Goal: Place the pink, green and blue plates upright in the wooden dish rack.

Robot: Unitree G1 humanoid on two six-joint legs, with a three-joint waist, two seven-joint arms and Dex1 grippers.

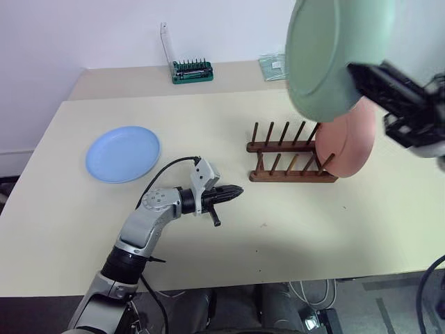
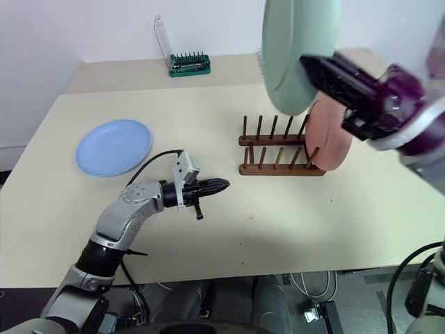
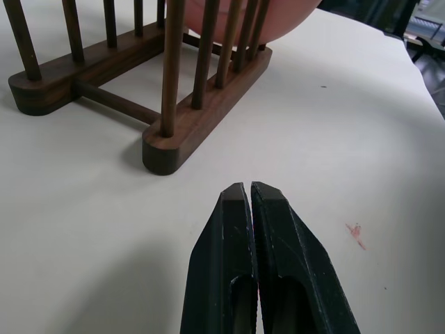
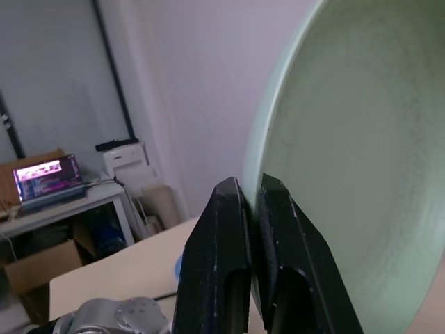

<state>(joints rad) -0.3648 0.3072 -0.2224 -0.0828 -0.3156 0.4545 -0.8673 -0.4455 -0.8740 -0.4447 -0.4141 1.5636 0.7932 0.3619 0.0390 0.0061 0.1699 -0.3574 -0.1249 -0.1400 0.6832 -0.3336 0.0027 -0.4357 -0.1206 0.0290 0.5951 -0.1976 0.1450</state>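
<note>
The right tool (image 2: 316, 69) is clamped on the rim of the green plate (image 1: 323, 52), carrying it on edge in the air above the rack (image 1: 288, 156). The pink plate (image 1: 348, 142) already stands upright in the rack's end slot, below and just beyond that tool. The blue plate (image 1: 123, 154) lies flat on the table (image 1: 292, 229), well apart from the right tool and off to the far side of the left one.

The left tool (image 1: 233, 193) is closed and empty, hovering low over the table with its tips pointing at the rack's near end.

The step in hand looks like racking the green plate. Next it must come down edge-first between free pegs beside the pink plate, held vertical so it doesn't knock it.
</note>
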